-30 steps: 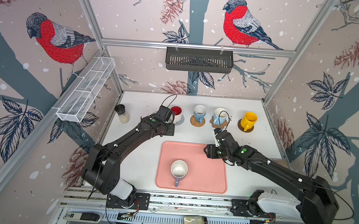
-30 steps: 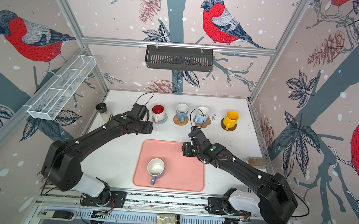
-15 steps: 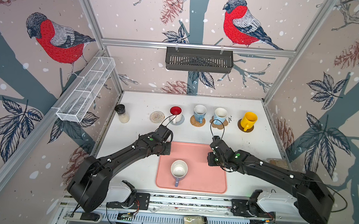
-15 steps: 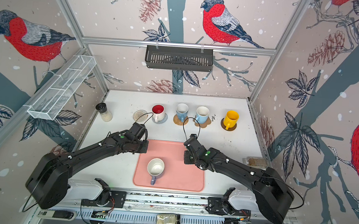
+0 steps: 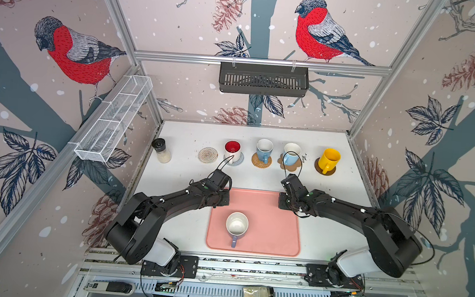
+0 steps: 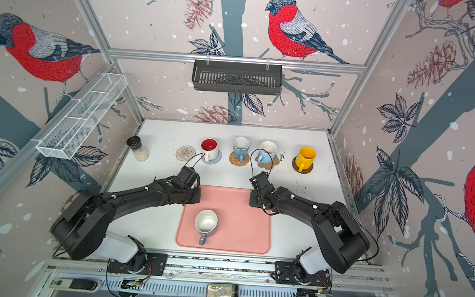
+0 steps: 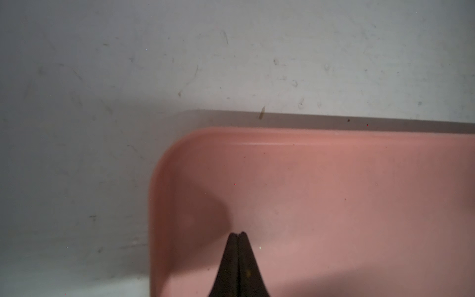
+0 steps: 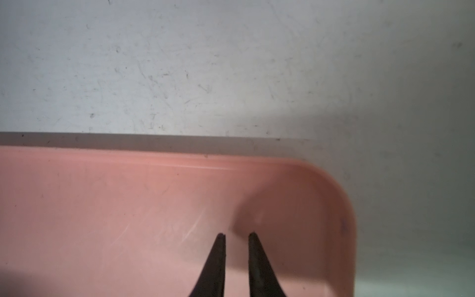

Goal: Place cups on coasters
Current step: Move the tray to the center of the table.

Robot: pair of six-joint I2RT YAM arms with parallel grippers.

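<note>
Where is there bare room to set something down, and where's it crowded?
Free: beige coaster between jar and red-inside mug; pink tray right of the lavender mug. Crowded: the mug row through the yellow mug; left arm and right arm cover the tray's back corners.

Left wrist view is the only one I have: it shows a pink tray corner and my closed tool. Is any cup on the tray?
Observer: Yes, one lavender cup stands upright on the pink tray, handle toward the robot's base.
Operator: Is a coaster free for it?
Observer: The beige woven coaster, left of the red-lined cup, is bare.
Operator: And the other arm?
Observer: The right tool is over the tray's other far corner, holding nothing.
</note>
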